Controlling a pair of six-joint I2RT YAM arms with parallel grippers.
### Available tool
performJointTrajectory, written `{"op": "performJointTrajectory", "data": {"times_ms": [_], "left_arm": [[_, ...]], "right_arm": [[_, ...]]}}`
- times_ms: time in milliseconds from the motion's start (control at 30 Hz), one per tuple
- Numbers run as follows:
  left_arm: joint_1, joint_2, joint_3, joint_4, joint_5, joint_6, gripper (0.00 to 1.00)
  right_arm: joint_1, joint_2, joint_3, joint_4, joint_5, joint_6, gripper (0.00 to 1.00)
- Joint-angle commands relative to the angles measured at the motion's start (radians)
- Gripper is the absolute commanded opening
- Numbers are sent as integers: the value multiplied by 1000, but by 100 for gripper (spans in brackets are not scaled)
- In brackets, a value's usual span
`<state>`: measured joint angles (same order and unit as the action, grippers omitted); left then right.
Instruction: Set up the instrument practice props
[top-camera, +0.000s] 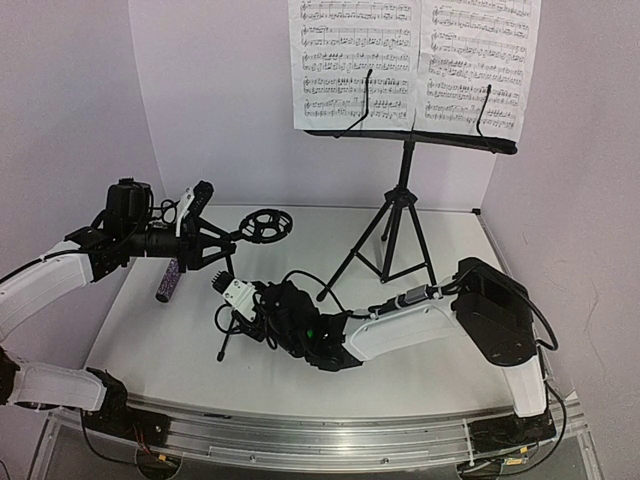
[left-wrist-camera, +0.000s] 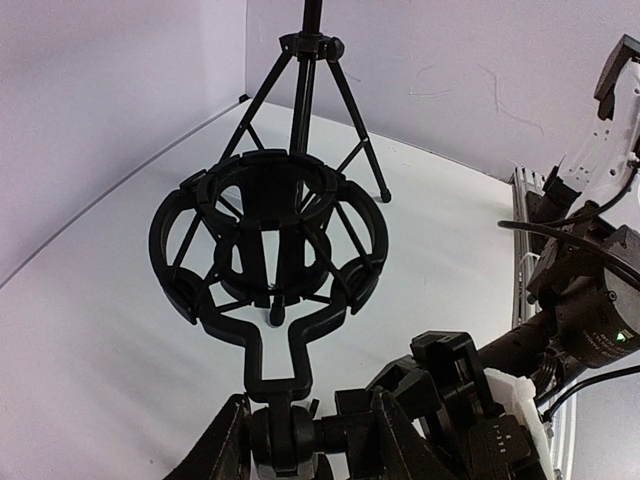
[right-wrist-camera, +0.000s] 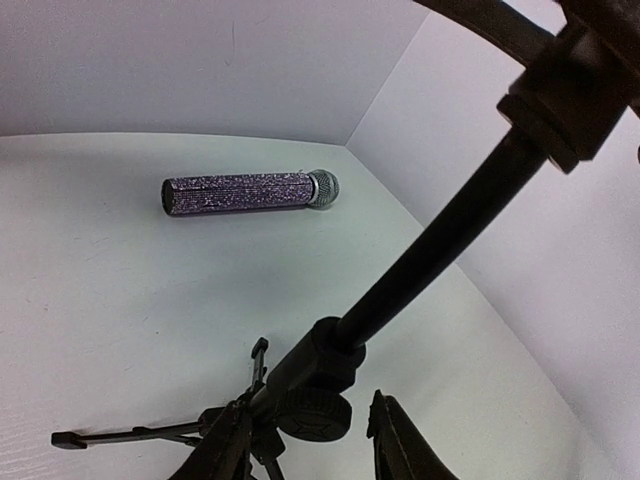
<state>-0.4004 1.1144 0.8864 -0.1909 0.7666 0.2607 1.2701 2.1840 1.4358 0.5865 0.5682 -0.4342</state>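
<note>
Mid mic-stand setup. Is closing R pincer (right-wrist-camera: 305, 437) low on mic stand (right-wrist-camera: 440, 240), L pincer (left-wrist-camera: 312, 440) clamped on ring holder (left-wrist-camera: 268, 235) neck. Has microphone (right-wrist-camera: 245, 192) flat on desk (top-camera: 150, 360), 10 o'clock of stand base. Shows music stand (top-camera: 400, 215) w/ pages (top-camera: 355, 60) up at 1 o'clock. Prob. needs L freed next to fetch microphone.

White table (top-camera: 160, 350); pale walls (top-camera: 220, 100) behind; aluminium rail (top-camera: 300, 440) along front.

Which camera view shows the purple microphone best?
The right wrist view: the purple microphone lies whole on the table, mesh head clear. Top external shows it small, partly behind the left arm. Left wrist does not show it.
</note>
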Motion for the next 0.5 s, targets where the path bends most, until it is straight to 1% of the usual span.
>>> {"op": "performJointTrajectory", "data": {"times_ms": [0, 133, 333, 400, 467], "left_arm": [[-2, -7, 34, 87, 36, -9, 0], [-2, -6, 32, 89, 36, -13, 0], [-3, -5, 36, 89, 35, -12, 0], [-3, -5, 35, 90, 35, -12, 0], [-2, -5, 36, 91, 35, -13, 0]], "right_arm": [[-3, 15, 48, 23, -5, -13, 35], [-3, 12, 50, 23, 8, -16, 26], [-3, 13, 38, 23, 24, 9, 16], [-3, 19, 40, 23, 41, 22, 10], [-5, 24, 37, 23, 60, 47, 2]]}}
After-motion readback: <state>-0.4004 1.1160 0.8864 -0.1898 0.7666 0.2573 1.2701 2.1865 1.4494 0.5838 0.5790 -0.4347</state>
